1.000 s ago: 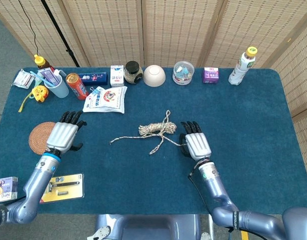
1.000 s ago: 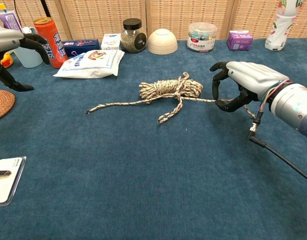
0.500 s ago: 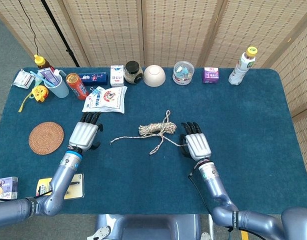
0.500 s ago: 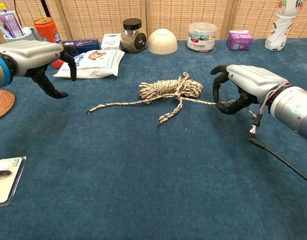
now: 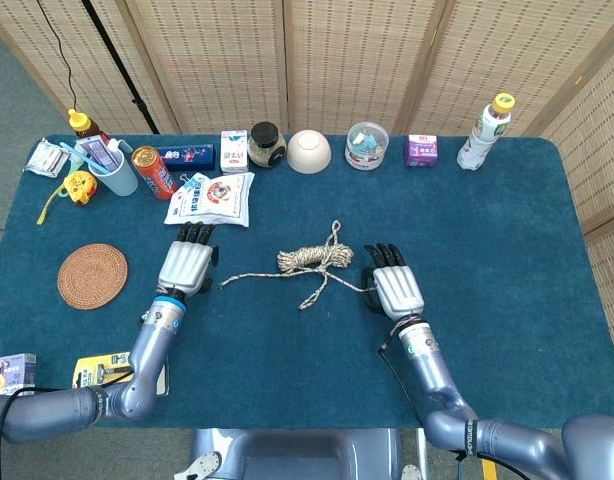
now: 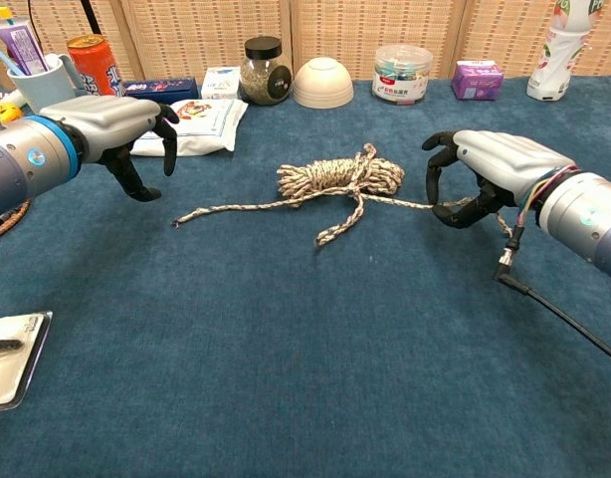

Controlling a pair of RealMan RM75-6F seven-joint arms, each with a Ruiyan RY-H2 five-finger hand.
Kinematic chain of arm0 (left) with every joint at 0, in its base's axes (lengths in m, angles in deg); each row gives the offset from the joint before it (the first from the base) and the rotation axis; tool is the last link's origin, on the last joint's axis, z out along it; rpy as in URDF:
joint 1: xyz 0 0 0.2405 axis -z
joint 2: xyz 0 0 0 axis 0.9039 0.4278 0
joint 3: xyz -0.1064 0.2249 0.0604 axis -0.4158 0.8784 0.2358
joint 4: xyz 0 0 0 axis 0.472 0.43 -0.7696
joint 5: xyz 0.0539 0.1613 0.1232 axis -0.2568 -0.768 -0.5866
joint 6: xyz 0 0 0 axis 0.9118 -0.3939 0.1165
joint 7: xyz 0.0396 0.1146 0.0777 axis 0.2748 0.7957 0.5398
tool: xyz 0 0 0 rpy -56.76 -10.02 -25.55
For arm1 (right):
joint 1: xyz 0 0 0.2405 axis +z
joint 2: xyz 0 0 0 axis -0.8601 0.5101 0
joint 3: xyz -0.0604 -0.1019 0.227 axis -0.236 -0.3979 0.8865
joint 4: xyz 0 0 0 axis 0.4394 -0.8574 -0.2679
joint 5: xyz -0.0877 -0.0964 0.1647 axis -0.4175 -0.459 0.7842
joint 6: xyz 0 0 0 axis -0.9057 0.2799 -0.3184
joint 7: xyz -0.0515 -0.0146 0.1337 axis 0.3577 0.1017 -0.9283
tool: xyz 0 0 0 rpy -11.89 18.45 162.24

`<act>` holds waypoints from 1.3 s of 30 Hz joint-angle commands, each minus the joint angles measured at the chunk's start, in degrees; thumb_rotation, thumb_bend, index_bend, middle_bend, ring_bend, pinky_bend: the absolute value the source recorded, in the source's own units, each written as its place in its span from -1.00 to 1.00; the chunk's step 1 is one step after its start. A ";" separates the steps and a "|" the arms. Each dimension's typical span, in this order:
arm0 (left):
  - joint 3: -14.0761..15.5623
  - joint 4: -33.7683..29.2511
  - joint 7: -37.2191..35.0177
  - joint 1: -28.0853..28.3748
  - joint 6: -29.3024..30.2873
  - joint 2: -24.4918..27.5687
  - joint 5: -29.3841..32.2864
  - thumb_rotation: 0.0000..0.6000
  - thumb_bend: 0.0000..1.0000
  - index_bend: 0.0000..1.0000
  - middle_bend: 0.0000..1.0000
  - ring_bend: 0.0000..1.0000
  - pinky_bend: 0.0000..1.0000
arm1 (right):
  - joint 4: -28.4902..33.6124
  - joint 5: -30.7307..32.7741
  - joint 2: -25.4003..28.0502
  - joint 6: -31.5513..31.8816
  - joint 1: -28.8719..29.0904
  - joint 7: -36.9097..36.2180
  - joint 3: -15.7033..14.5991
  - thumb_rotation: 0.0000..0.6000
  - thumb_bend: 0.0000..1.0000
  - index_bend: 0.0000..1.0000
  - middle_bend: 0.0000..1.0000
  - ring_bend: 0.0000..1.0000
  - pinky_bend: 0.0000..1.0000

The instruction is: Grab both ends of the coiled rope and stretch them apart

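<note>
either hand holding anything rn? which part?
The right hand has its fingers curled around the rope at its right-hand strand end; whether it is actually gripped cannot be told. The left hand holds nothing, hovering near the rope's other end.

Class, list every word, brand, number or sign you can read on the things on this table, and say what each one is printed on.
None can be read with certainty.
Red can: white characters, too blurred to read.
Dark blue box: print too small.
White pouch: round picture, lettering blurred.
Purple box: label illegible.
Bottle: label blurred.
Small box near the front edge: letters too small to make out.
</note>
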 commanded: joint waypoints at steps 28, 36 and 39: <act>-0.37 10.68 1.01 5.96 -3.74 -9.82 2.65 1.00 -0.37 0.05 -0.79 -0.98 -1.00 | -2.29 0.44 0.30 -1.68 -0.13 -1.80 0.22 1.00 0.03 0.26 -0.78 -1.00 -1.00; -0.53 12.88 1.42 6.70 -4.25 -11.75 3.40 1.00 -0.37 0.06 -0.79 -0.98 -1.00 | -2.71 0.64 0.27 -2.03 -0.14 -1.87 0.17 1.00 0.03 0.27 -0.77 -1.00 -1.00; -0.64 13.56 1.63 6.92 -4.41 -12.29 3.77 1.00 -0.37 0.06 -0.79 -0.98 -1.00 | -2.91 0.70 0.17 -2.18 -0.10 -1.90 0.18 1.00 0.03 0.27 -0.77 -1.00 -1.00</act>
